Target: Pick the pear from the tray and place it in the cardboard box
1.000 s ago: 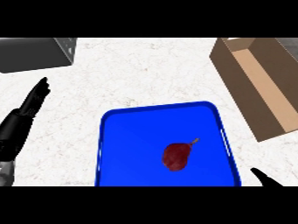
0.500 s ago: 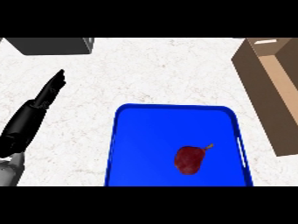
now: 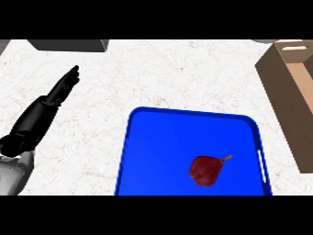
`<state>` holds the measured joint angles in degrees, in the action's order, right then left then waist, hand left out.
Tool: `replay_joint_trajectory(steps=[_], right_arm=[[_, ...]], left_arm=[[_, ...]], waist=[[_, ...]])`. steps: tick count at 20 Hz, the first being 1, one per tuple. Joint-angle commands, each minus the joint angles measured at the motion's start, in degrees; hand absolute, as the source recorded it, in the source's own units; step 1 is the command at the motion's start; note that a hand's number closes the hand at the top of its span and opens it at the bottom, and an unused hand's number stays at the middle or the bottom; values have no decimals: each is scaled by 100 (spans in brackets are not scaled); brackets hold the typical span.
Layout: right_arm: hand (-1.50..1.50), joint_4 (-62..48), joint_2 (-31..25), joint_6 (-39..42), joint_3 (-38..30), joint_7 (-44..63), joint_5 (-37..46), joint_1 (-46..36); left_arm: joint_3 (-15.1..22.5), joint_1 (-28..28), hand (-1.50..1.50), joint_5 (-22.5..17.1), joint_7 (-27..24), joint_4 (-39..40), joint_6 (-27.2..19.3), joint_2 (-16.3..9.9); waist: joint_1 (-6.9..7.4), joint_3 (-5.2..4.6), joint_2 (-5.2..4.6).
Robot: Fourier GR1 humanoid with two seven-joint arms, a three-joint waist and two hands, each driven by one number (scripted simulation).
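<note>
Dark red pear [image 3: 205,170] lies on the blue tray [image 3: 155,147], untouched; cardboard box [image 3: 301,98] sits at right with no pear visible inside. Left robot hand [image 3: 50,103] rests over the white desk [image 3: 179,78], fingers straight, holding nothing. Right robot hand out of view. Grasp, carry, placement all remain.

One pear [image 3: 205,170] here, dark red, the only fruit in view. One blue tray [image 3: 160,151] under it. One cardboard box [image 3: 301,96] at the right edge, open side up. One dark grey block [image 3: 69,45] at the top left, cut off by the edge of the view. One hand [image 3: 45,112] showing, the left one, black, fingers straight, on one grey forearm [image 3: 3,174] coming in at the lower left. And one white speckled counter [image 3: 172,78] beneath it all.
</note>
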<state>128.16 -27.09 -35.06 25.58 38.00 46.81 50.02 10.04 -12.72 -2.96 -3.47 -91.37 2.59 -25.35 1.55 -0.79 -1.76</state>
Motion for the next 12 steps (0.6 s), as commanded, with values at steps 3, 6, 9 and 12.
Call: replay_joint_trajectory(steps=[3, 6, 9, 12], right_arm=[[-150, 810, 555, 1432, 389, 1942, 1111, -488], [-150, 646, 1083, 2046, 787, 2591, 1527, -1206], [-150, 411, 1679, 2766, 892, 3280, 1912, -2079], [-150, 126, 2209, 3308, 1214, 3708, 2631, -2373]], left_arm=[[-26, -57, 0, -84, 5, 81, 202, -52], [251, -176, 0, 107, 125, 50, 13, 263], [128, -229, 0, 79, 22, 199, 88, 203], [-170, -185, 0, -32, -173, 518, 228, 7]], waist=[[179, 26, 36], [191, 35, 44], [167, 43, 59], [67, 41, 90]])
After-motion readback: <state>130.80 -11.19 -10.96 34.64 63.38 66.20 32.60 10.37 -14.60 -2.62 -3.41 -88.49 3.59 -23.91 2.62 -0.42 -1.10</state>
